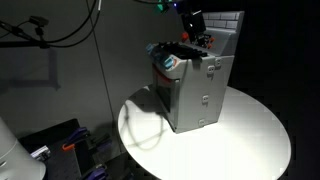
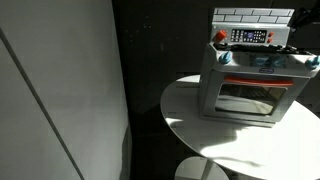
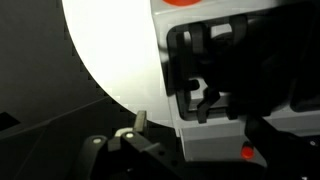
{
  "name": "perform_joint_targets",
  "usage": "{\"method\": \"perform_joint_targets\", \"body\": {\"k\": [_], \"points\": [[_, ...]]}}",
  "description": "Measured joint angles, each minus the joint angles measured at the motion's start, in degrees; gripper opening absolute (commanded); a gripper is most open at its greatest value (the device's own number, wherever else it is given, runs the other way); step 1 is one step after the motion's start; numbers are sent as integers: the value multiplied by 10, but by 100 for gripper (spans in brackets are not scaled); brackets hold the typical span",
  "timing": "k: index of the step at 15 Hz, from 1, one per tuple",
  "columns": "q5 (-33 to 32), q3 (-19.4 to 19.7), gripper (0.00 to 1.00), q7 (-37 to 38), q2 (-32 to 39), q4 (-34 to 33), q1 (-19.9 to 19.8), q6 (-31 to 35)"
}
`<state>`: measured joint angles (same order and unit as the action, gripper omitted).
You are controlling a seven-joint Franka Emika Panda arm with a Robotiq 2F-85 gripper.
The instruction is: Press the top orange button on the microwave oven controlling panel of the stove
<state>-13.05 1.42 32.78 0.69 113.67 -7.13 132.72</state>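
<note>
Overhead, the Panda arm's gripper [image 1: 193, 30] hangs above the rear of a grey toy stove [image 1: 195, 95] on a round white table [image 1: 250, 130] in a darkened room. It sits close in front of the stove's white brick-patterned back wall [image 2: 250, 14].

The orange button [image 2: 221, 37] shows in an exterior view at the right end of the control panel [image 2: 252, 37]. The panel is a dark strip set into that back wall, above the cooktop and the glass oven door [image 2: 245, 98]. From the pictures, the gripper is near the panel's height, but whether it touches the button cannot be told.

The wrist view looks down on the black burner grates [image 3: 215, 70] and the white tabletop beside the stove. An orange shape [image 3: 185, 3] is cut off at the frame's top edge, and a small red dot [image 3: 247, 153] sits on the stove's pale face lower down. Only one light-coloured fingertip [image 3: 140, 122] stands out from the dark gripper body at the bottom of that view. How far the jaws are apart cannot be told, and nothing is seen in their grasp.
</note>
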Motion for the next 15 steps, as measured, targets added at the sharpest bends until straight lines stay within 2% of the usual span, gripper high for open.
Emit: {"method": "perform_joint_targets", "body": {"k": [7,15], "points": [[-1,21,100,26,63,-49,17,61],[-16,45,100,59,103,-93,47,82]]}}
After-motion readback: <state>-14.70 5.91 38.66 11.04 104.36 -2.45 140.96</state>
